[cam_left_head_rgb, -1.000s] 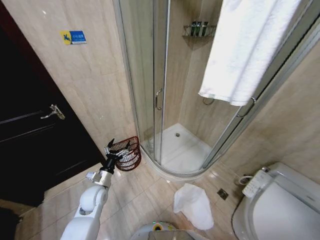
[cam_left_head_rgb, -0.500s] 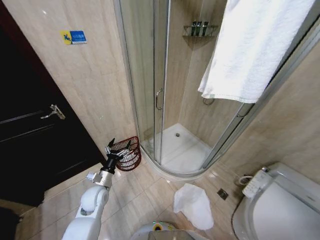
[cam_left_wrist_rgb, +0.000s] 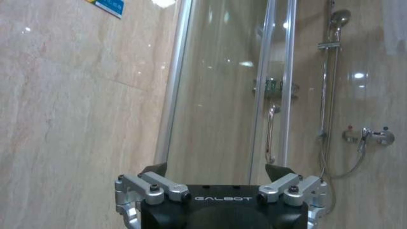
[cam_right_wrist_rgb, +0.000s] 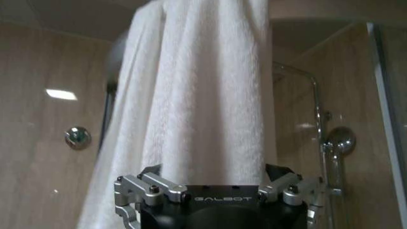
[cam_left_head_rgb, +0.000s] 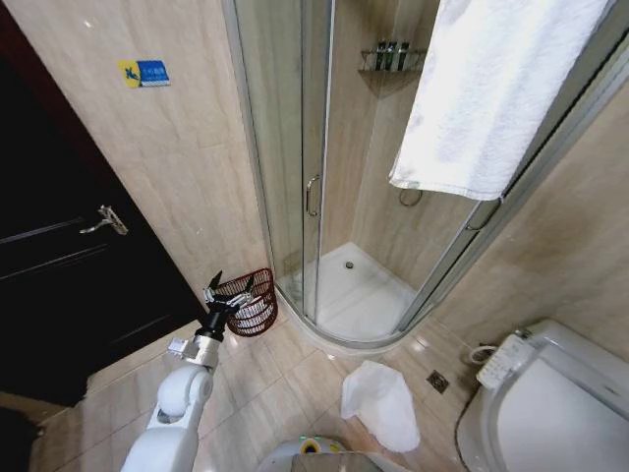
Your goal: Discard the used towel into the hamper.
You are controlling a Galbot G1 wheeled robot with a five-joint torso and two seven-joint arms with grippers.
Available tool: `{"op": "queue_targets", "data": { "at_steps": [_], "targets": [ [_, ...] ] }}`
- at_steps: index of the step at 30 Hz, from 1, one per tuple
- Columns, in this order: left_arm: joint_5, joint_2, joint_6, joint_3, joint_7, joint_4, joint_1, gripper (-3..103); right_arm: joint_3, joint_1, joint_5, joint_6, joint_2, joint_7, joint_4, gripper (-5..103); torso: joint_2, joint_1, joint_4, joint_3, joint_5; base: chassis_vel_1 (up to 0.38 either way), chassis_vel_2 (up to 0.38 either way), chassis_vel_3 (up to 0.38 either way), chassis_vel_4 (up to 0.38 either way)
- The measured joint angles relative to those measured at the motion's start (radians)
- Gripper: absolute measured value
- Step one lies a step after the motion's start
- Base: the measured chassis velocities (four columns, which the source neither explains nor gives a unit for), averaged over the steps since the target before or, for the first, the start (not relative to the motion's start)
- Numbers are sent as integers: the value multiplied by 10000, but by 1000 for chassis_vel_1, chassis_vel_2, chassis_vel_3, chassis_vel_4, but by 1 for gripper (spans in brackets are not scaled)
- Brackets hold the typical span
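Hamper [cam_left_head_rgb: 250, 301] on floor beside shower door [cam_left_head_rgb: 295, 147]. Left gripper [cam_left_head_rgb: 230, 288] right by hamper, fingers spread, holding nothing. White towel [cam_right_wrist_rgb: 197, 105] hangs high past shower door; right gripper [cam_right_wrist_rgb: 216, 174] fingers spread around it.

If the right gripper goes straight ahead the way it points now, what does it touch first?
Most likely the white towel hanging directly ahead of the right gripper, whose fingers are spread open. How near it hangs is hard to judge.
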Motion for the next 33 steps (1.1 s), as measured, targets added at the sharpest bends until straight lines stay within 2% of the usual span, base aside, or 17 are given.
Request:
{"op": "queue_targets", "data": {
  "at_steps": [5,9,10,12,15,18,19,22,24,28,33],
  "targets": [
    [0,11,0,0,0,-18,0,100,-85,-20,-129,10,-68,-11,-123,99,0,0,0,0,-1,0,0,0,0],
    [0,3,-4,0,-1,-34,0,100,-114,-120,-142,149,-162,-52,-243,78,0,0,-1,0,-2,0,0,0,0],
    [0,3,-4,0,-1,-34,0,100,-114,-120,-142,149,-162,-52,-243,78,0,0,-1,0,-2,0,0,0,0],
    [0,0,-17,0,-3,-58,12,100,-107,-178,-142,217,-166,-136,-217,68,0,0,-1,0,0,0,0,0,0],
    [0,6,-21,-11,-3,-73,19,100,-99,-198,-141,265,-167,-193,-176,62,0,0,0,0,0,0,0,0,0],
    [53,-8,-81,-26,-8,-44,-10,100,-104,-164,-145,274,-100,-305,-39,46,0,0,-2,0,0,0,0,0,0],
    [53,-8,-81,-26,-8,-44,-10,100,-104,-164,-145,274,-100,-305,-39,46,0,0,-2,0,0,0,0,0,0],
    [91,-29,-105,6,-10,-45,27,100,-117,-151,-157,333,-69,-280,7,30,0,0,-1,-1,0,0,0,0,0],
    [98,-34,-109,15,-9,-54,37,100,-118,-151,-161,359,-69,-267,5,30,0,0,-1,0,0,0,0,0,0],
    [101,-7,-118,8,-10,-98,67,100,-135,-90,-168,374,-22,-195,105,8,0,0,0,0,-1,0,0,0,0],
    [98,34,-118,-10,-10,-136,65,100,-161,-17,-166,266,164,12,446,4,1,0,-1,-1,-3,0,0,0,0]
  ]
}}
